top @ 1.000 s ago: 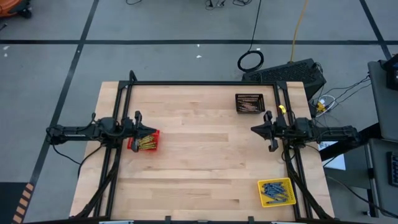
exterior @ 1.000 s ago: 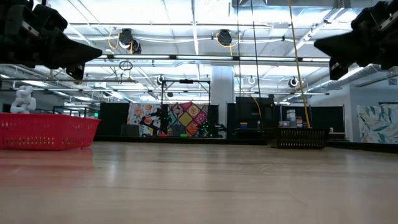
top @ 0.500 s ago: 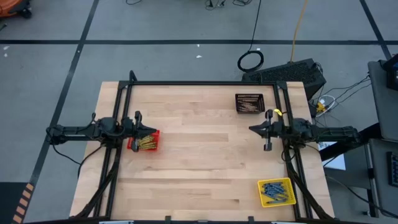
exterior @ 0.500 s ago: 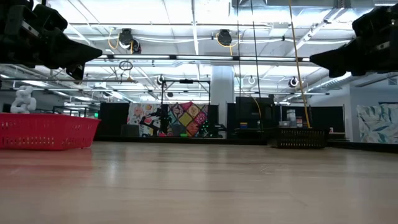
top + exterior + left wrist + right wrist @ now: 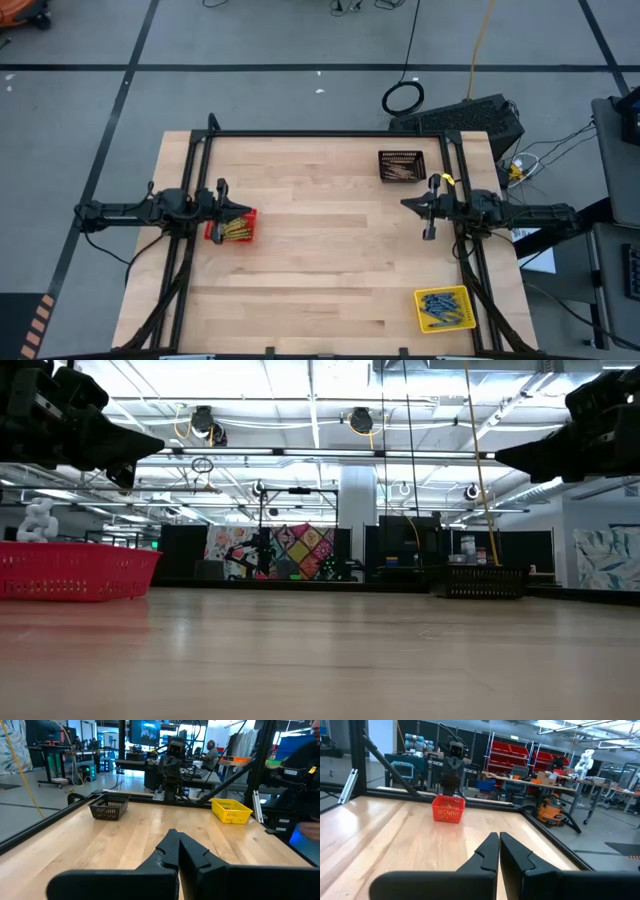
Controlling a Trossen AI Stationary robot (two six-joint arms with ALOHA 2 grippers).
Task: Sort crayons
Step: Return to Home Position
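Note:
Yellow crayons (image 5: 236,229) lie in a red mesh basket (image 5: 231,227) at the table's left. Grey-brown crayons (image 5: 400,171) lie in a black basket (image 5: 401,164) at the far right. Blue crayons (image 5: 442,308) lie in a yellow basket (image 5: 445,309) at the near right. My left gripper (image 5: 246,210) hangs shut above the red basket's far rim; its fingers meet in the left wrist view (image 5: 176,839). My right gripper (image 5: 404,207) hangs shut and empty above bare table, near side of the black basket, its fingers meeting in the right wrist view (image 5: 498,839).
A black frame (image 5: 330,134) runs along the table's far edge and down both sides. Bare wood (image 5: 330,250) lies between the two arms. Both grippers stay well above the table in the low view, the left (image 5: 150,445) and the right (image 5: 505,452).
My right gripper has turned about its own axis and reached slightly toward the table's left, staying high above the table. My left gripper has kept still. The baskets and crayons have not moved.

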